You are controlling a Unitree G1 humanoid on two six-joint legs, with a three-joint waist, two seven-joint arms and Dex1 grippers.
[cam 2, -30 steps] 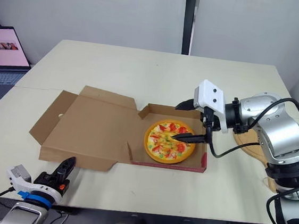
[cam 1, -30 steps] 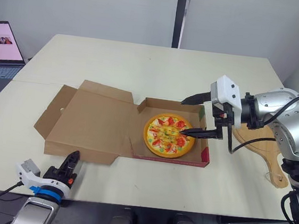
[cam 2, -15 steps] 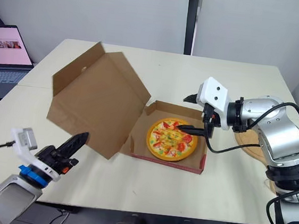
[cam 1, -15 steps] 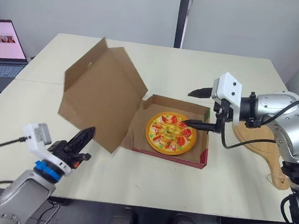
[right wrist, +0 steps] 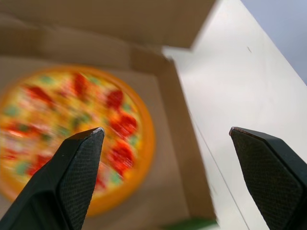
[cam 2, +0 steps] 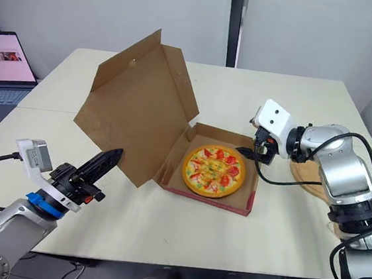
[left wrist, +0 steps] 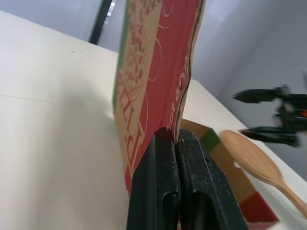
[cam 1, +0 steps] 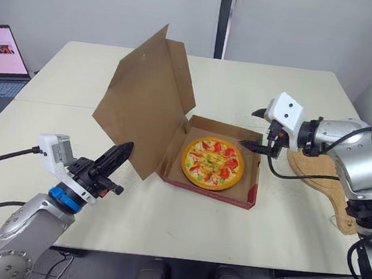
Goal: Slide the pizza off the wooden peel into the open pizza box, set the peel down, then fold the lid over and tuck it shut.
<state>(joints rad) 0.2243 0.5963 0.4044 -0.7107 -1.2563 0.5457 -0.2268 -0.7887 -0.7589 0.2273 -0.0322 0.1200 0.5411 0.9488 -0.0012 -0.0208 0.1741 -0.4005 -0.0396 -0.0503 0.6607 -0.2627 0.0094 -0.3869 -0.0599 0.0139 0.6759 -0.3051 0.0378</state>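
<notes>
Head views: round orange toy pizza [cam 1: 212, 163] is lying in the brown cardboard box [cam 1: 217, 191] mid-tabletop; wooden peel [cam 1: 319, 172] is resting near the right edge (set down).
Left wrist: left gripper [left wrist: 175, 136], fingers [left wrist: 158, 182] together, is propping the lid [left wrist: 148, 62] for folding.
Right wrist: right gripper [right wrist: 165, 132] is gaping wide, empty, over the box wall.

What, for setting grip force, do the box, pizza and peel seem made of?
Box: cardboard, likely corrugated, matte brown inside, red print outside; a raw thick edge shows. Pizza: probably moulded plastic, a toy; even orange rim, flat bright toppings. Peel: pale wood, smooth, apparently unpainted; warm tan surface.
</notes>
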